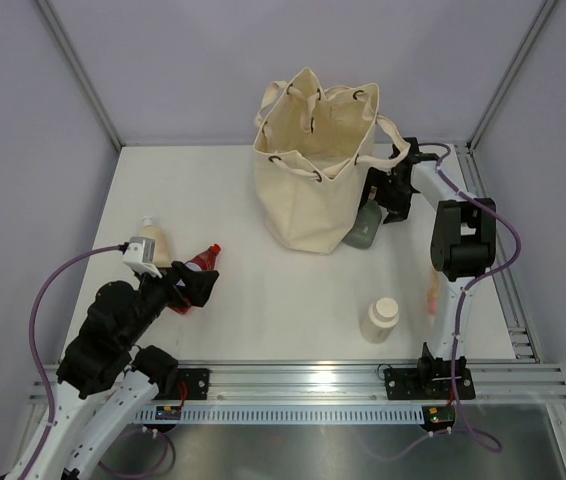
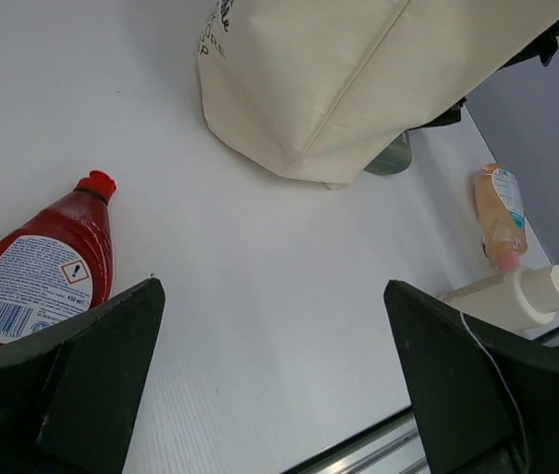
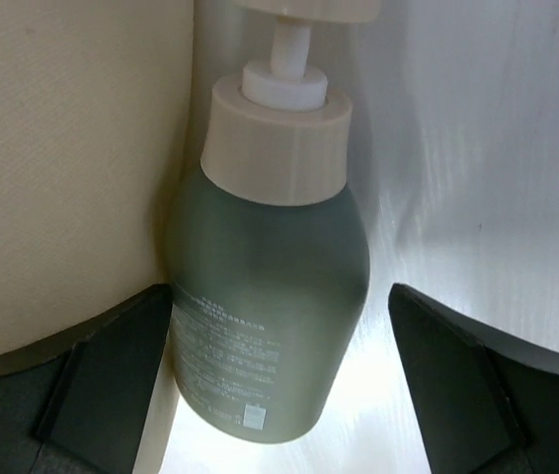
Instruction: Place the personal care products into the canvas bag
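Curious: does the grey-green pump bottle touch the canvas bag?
Touching. Right wrist view shows the grey-green pump bottle flush against the canvas bag, no gap.

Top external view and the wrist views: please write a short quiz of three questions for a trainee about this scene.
1. True or false: the grey-green bottle is inside the canvas bag.
2. Which bottle lies nearest the left tool? A) red bottle B) cream squat bottle C) clear pink bottle
3. Fill in: the right tool is ___ (open or shut).
Key: 1 false; 2 A; 3 open.
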